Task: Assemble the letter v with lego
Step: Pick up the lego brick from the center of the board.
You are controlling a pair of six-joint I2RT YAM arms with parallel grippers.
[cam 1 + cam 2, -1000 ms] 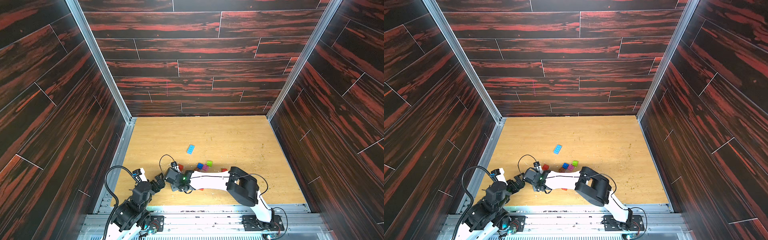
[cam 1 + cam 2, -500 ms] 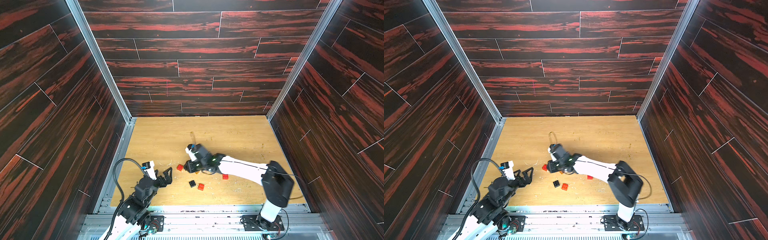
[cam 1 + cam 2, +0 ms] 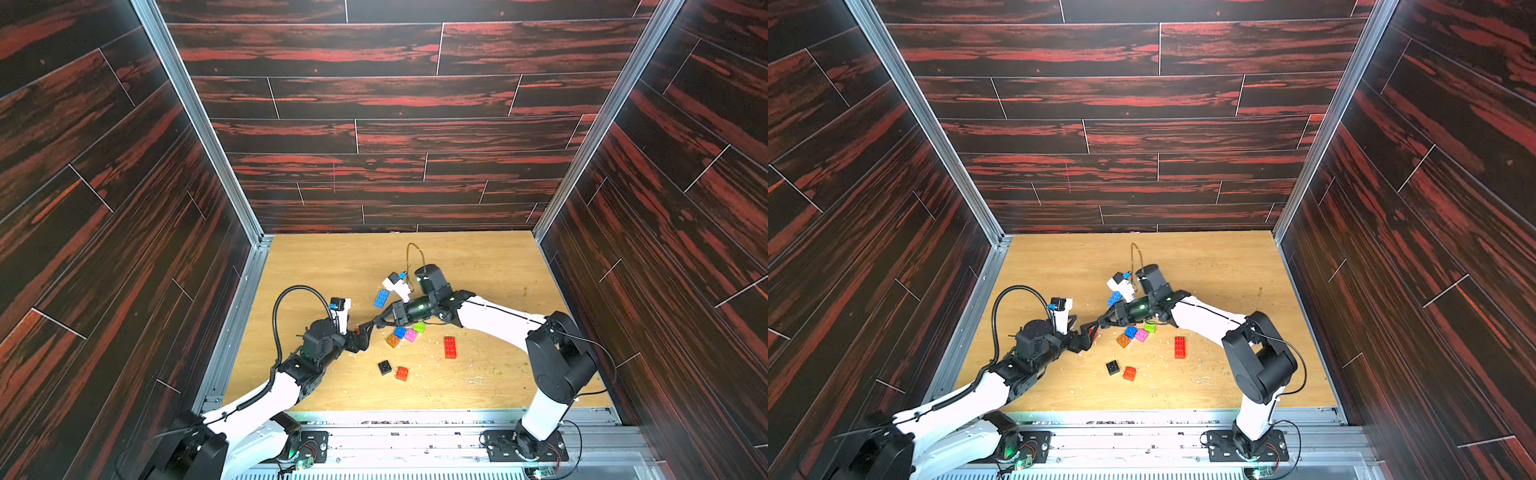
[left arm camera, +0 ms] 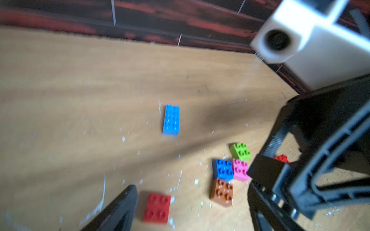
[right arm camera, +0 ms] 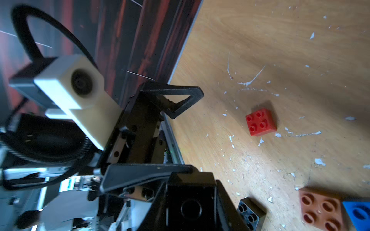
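Observation:
My left gripper (image 4: 191, 190) is open, and a small red brick (image 4: 157, 208) lies on the table between its fingers, close to one of them. In both top views the left gripper (image 3: 362, 334) (image 3: 1087, 334) meets the tip of my right gripper (image 3: 376, 324) (image 3: 1100, 322), which is closed on a black brick. Blue (image 3: 400, 332), pink (image 3: 410, 335), green (image 3: 419, 327) and orange (image 3: 392, 340) bricks sit clustered beside the right gripper. A long light-blue brick (image 3: 381, 298) lies behind it. A long red brick (image 3: 450, 347), another black brick (image 3: 385, 367) and another small red one (image 3: 401, 373) lie apart.
The wooden table (image 3: 498, 374) is strewn with small white flecks. Dark panelled walls (image 3: 208, 291) close it in on three sides. A metal rail (image 3: 415, 415) runs along the front edge. The right arm's elbow (image 3: 557, 357) stands at the front right.
The left arm has stretched forward from the front-left corner to the small red brick. The right arm has swung away from the front left, and its tip now sits by the left gripper.

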